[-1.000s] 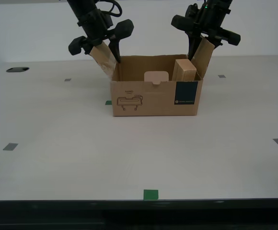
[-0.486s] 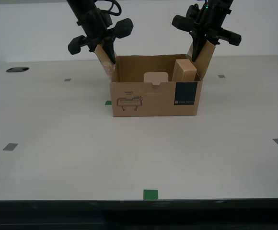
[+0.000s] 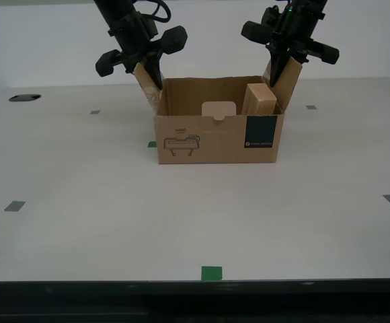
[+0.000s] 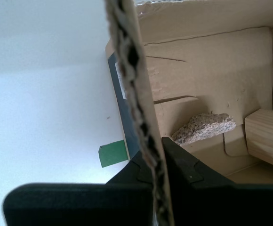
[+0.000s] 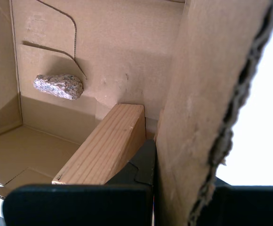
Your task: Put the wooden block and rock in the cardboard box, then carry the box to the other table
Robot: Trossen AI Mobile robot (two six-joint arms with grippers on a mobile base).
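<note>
**Desk:** Where does the cardboard box (image 3: 215, 138) stand?

**Robot:** It sits upright on the off-white desk (image 3: 81, 222), at the middle of the exterior view. Its dark label and line drawing face the camera. A dark grommet hole (image 3: 24, 97) shows toward that view's far left, and a green tape mark (image 3: 211, 272) lies at the near edge.

**Desk:** And the grippers?

**Robot:** My first gripper (image 3: 284, 62) is clamped on the side flap (image 3: 286, 84) at the exterior view's right, one finger on each face of the cardboard. My second gripper (image 3: 149, 70) pinches the opposite flap (image 3: 148, 91) in the same way. Both flaps angle up and outward.

**Desk:** The load?

**Robot:** The wooden block (image 3: 259, 99) leans inside the box, tilted, at the end nearest my first gripper. Its top rises above the front wall. The rock (image 5: 59, 86) lies on the box floor, apart from the block.
</note>
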